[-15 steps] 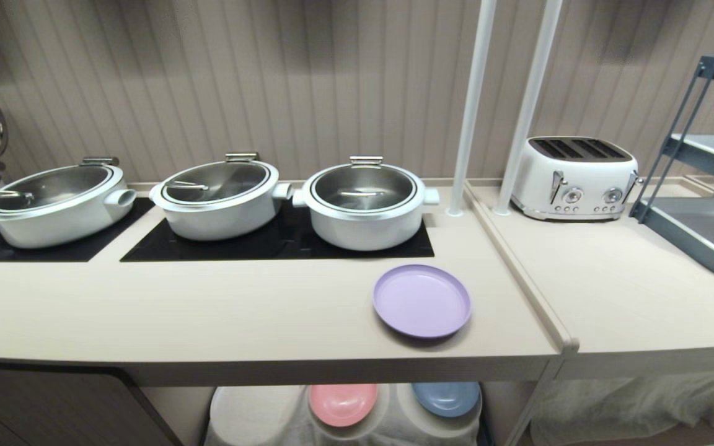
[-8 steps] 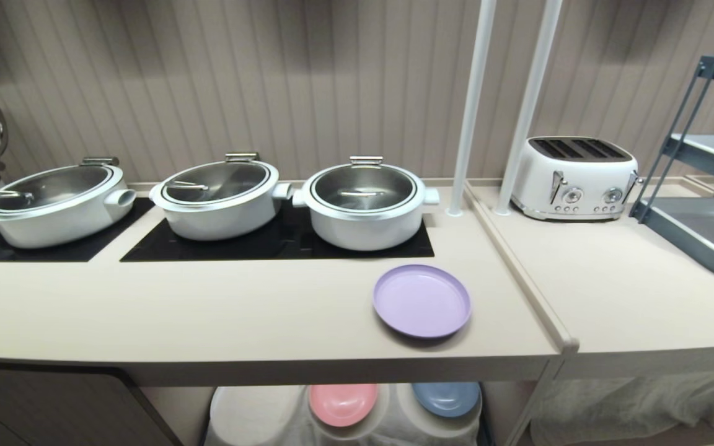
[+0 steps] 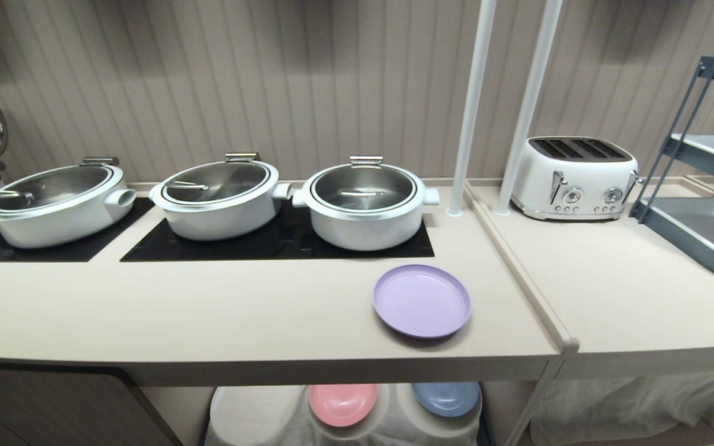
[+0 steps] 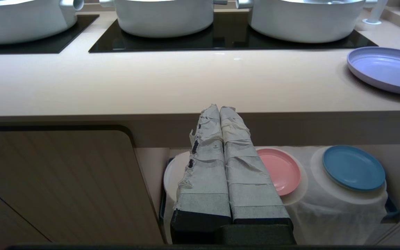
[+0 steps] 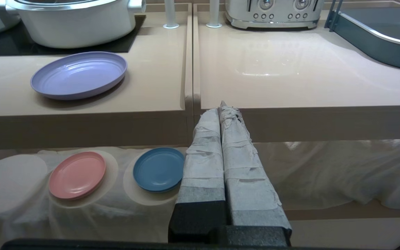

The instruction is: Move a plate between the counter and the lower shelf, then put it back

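Two grippers sit low in front of the counter [image 3: 258, 322], neither showing in the head view. The left gripper [image 4: 219, 108] has its taped fingers [image 4: 207, 166] pressed flat together with nothing between them, tips level with the counter's front edge. The right gripper [image 5: 222, 108] is the same: fingers [image 5: 203, 163] closed tight on nothing, tips against the dark face of the counter edge, close to the seam where two counter sections meet.

The plate [image 3: 422, 301] lies flat on the counter near its front edge, in front of the nearest pot [image 3: 364, 201]. From the left fingers it is up on the counter and well off to the side, past their tips, apart from them [image 4: 385, 69]. From the right fingers it is also above and to the other side, well clear of the tips [image 5: 79, 74].

Under the counter, on a white cloth [image 5: 30, 215] over the lower shelf, a pink plate [image 5: 77, 174] and a blue plate [image 5: 158, 169] lie side by side. The blue plate is just beside the right fingers, partly behind them; the pink plate is partly hidden behind the left fingers [image 4: 280, 170].

Three pots stand on the black hob [image 3: 270, 244] beyond the plate. A toaster [image 3: 574, 176] and a grey rack [image 3: 698, 229] stand on the counter section beyond the right fingers.
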Controlling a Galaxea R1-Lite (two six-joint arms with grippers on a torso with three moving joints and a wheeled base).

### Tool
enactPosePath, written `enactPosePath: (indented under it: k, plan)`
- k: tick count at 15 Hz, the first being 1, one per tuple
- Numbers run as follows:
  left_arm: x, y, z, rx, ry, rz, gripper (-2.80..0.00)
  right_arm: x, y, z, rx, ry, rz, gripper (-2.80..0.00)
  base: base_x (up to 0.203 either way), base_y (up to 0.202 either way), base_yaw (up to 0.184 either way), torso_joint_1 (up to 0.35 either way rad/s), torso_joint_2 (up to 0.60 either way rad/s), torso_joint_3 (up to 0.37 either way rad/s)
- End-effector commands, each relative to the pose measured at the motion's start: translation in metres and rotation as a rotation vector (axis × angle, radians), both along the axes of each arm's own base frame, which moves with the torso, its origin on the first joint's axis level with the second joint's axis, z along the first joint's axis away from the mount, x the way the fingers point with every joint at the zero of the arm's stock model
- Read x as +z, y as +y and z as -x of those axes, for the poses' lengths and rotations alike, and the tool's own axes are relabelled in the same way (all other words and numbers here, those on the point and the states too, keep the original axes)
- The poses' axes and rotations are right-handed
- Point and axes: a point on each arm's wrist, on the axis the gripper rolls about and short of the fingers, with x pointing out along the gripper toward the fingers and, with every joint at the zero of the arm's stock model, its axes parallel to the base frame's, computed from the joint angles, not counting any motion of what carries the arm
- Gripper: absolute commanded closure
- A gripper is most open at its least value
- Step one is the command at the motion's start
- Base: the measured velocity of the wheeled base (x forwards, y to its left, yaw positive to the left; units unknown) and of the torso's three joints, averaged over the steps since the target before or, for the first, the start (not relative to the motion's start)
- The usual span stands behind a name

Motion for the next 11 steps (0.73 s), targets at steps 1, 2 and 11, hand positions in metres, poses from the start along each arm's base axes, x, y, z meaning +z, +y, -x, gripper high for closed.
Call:
enactPosePath:
  k: [1, 2, 11]
  plan:
    - [0.0000, 0.0000, 0.0000, 0.000, 0.000, 0.000, 0.00, 0.0001, 0.0000, -0.0001, 0.000, 0.001, 0.000, 0.00, 0.000, 0.000, 0.000, 0.000, 0.00, 0.000]
    - [0.0000, 0.0000, 0.0000, 0.000, 0.000, 0.000, 0.00, 0.0001, 0.0000, -0.0001, 0.000, 0.001, 0.002, 0.00, 0.000, 0.000, 0.000, 0.000, 0.00, 0.000]
    - [0.0000, 0.0000, 0.0000, 0.000, 0.000, 0.000, 0.00, 0.0003, -0.0005, -0.0001, -0.020, -0.002, -0.058, 0.00, 0.000, 0.000, 0.000, 0.000, 0.00, 0.000]
